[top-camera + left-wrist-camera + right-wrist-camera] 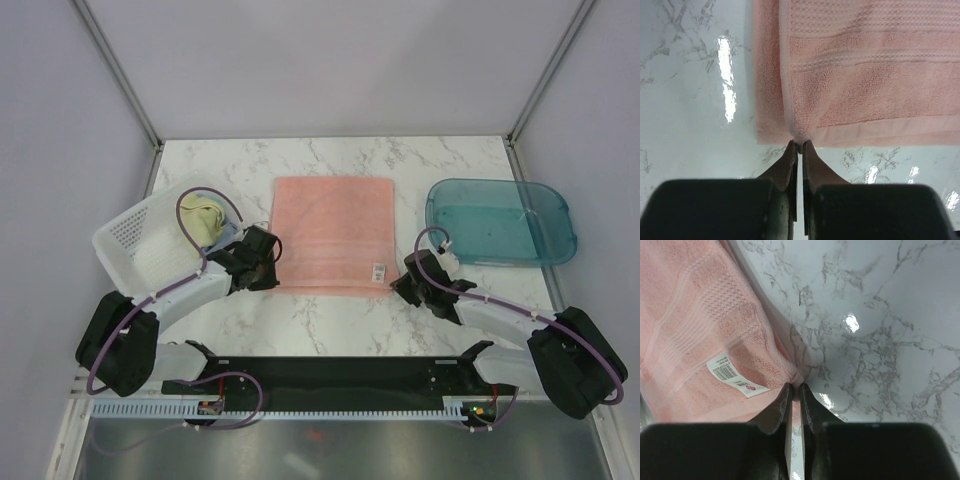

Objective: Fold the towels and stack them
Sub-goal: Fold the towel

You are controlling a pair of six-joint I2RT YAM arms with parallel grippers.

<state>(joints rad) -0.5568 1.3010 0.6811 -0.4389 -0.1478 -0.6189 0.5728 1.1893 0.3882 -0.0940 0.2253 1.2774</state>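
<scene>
My two end effectors, left [800, 145] and right [795, 387], are each clenched on a near corner of the one salmon-pink towel [333, 230], which lies flat mid-bench [330, 325], its tag [735, 375] by the right corner. One white basket [115, 240] holding a pale-yellow towel [205, 218] sits near its left edge, and one teal tray [500, 222] lies apart on the right. Bare marble borders the pink towel's near and far edges.

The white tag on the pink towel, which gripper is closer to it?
Right. The right gripper pinches the pink towel corner right beside the white tag; the left gripper pinches the opposite near corner, across the towel's width.
</scene>
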